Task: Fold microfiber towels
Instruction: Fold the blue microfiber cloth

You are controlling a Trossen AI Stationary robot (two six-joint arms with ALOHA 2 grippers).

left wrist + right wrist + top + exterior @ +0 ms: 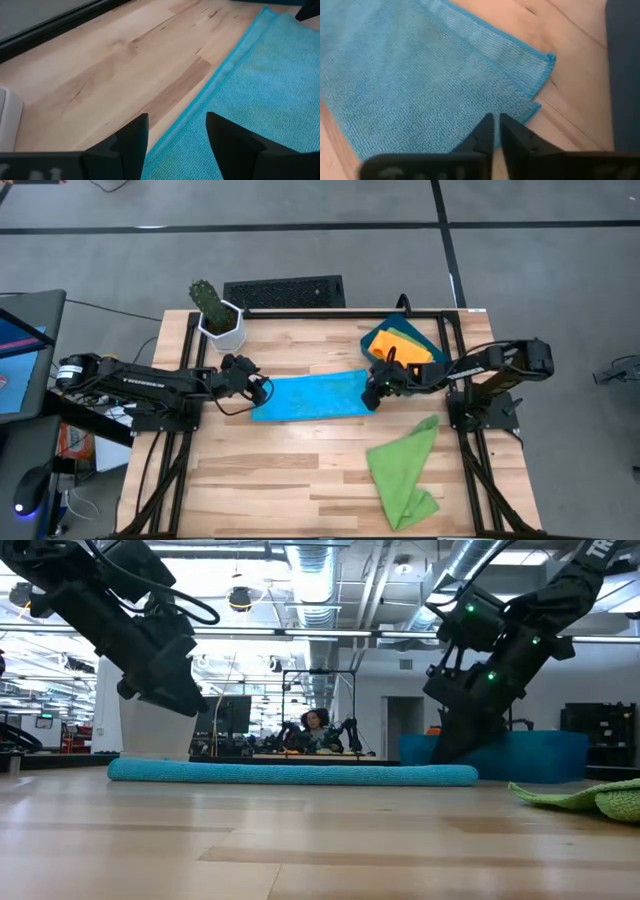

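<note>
Two grippers, one bright blue microfiber towel (308,397) as landmark, lying folded once into a long band mid-table.

- My right gripper (495,131): at the towel's tray-side end, fingers nearly together at the layered corner; whether cloth is pinched, I cannot tell.
- My left gripper (176,134): at the towel's cactus-side end, fingers spread over the hem, holding nothing, probably placed to take that end.
- Lime green microfiber towel (405,469): crumpled, well apart from the blue one, awaiting folding.
- Orange towel (408,344): in the dark-blue rectangular tray (434,332) just beyond the blue towel's end.
</note>
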